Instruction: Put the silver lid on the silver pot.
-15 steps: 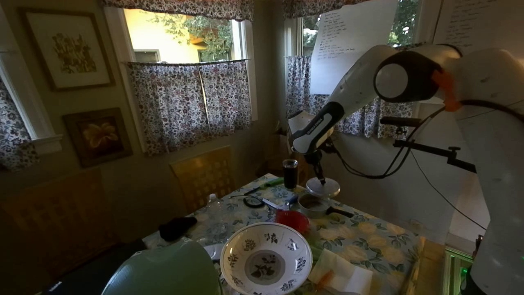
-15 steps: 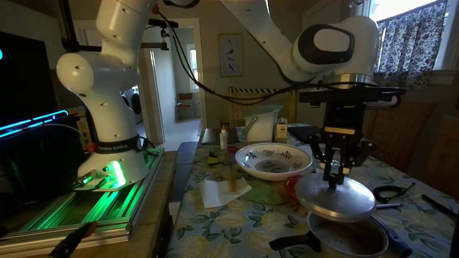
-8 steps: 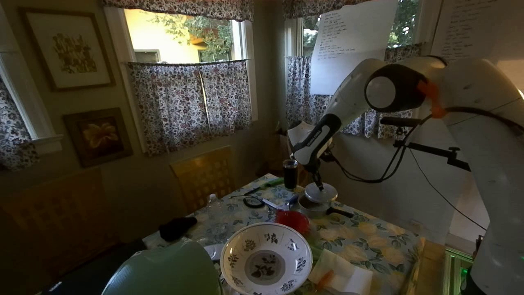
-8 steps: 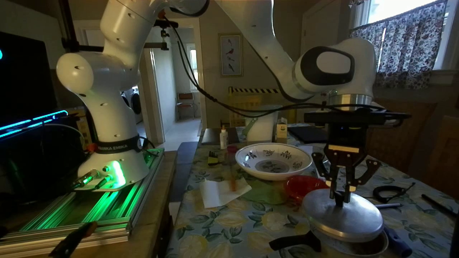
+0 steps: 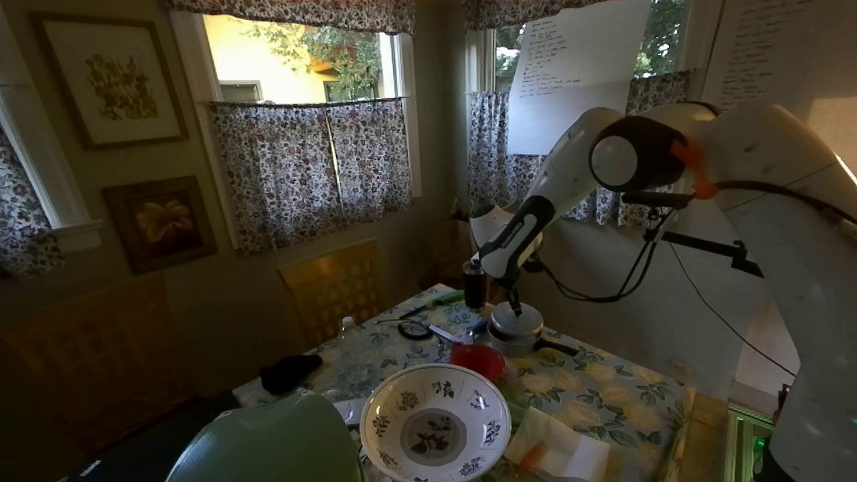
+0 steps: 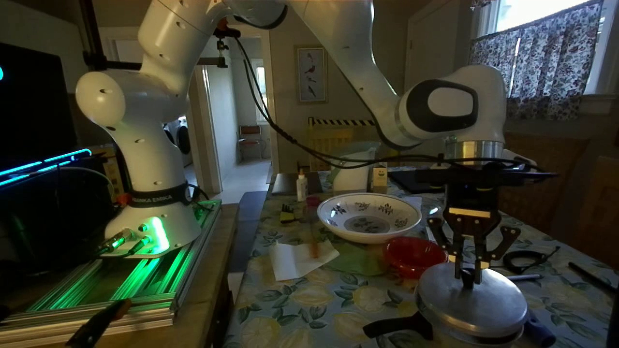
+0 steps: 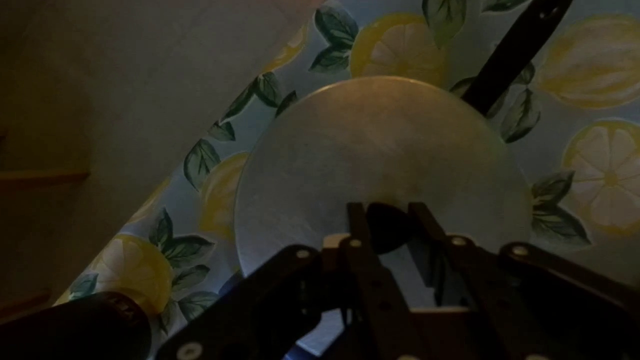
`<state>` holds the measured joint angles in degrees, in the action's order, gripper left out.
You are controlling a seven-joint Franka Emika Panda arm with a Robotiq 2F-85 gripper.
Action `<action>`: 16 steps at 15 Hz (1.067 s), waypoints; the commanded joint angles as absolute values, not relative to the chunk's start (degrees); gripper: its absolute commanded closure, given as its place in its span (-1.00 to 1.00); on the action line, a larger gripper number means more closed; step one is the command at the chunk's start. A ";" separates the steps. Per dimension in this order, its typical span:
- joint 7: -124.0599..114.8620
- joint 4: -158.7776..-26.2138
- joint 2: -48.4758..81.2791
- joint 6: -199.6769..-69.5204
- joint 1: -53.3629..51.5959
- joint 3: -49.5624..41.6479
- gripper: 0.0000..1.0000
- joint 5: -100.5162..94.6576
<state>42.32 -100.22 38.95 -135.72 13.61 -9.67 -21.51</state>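
Note:
The silver lid (image 6: 471, 302) is over the silver pot (image 6: 459, 338) and covers almost all of its opening. It also shows in an exterior view (image 5: 517, 320) above the pot wall (image 5: 512, 347). I cannot tell whether the lid touches the rim all round. My gripper (image 6: 467, 275) points down with its fingers on both sides of the lid's black knob, shut on it. In the wrist view the knob (image 7: 387, 227) sits between the fingertips, and the round lid hides the pot except its black handle (image 7: 515, 60).
A red bowl (image 6: 416, 256) stands close beside the pot. A large patterned bowl (image 6: 370, 238) is farther off. A dark drinking glass (image 5: 475, 286) stands near the arm. A blue-handled item (image 6: 539, 331) lies beside the pot. The table edge shows in the wrist view (image 7: 200, 145).
The gripper has moved down with the lid held in it. The lid has gone from above and off-centre to lying over the pot's opening. The pot has not moved.

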 commanded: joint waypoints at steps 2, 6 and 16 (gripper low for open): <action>41.88 -98.28 40.54 -136.03 14.41 -8.13 0.87 -20.87; 41.74 -97.60 41.12 -135.53 14.10 -7.88 0.87 -21.19; 41.46 -97.80 42.15 -135.47 13.64 -8.38 0.87 -22.17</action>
<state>42.19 -99.39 40.81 -135.73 13.60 -8.43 -21.52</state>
